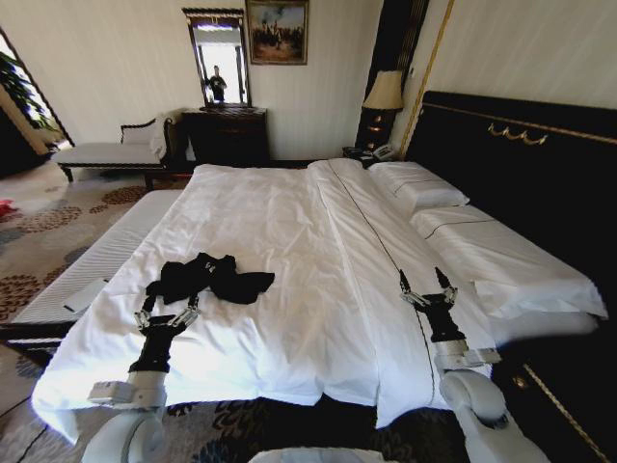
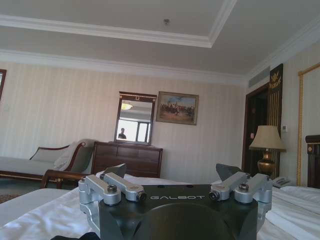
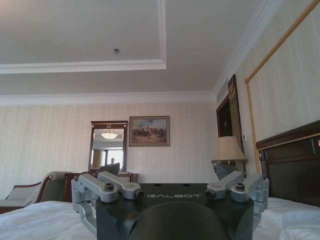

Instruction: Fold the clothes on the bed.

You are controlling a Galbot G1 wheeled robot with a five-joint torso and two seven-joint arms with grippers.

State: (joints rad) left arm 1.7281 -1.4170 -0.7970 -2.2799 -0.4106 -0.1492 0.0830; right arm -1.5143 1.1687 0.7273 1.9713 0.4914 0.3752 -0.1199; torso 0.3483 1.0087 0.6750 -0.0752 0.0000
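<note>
Head view has the black T-shirt (image 1: pixel 210 278) lying crumpled on the white bed (image 1: pixel 289 241), touching or just beyond the fingertips of the left gripper (image 1: pixel 167 311), whose fingers are spread apart. Well off to that gripper's right, the right gripper (image 1: pixel 427 286) hovers over bare duvet, fingers likewise apart.

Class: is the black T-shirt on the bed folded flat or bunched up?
Bunched up. The T-shirt lies crumpled in an uneven heap on the white duvet, just beyond the open left gripper.
</note>
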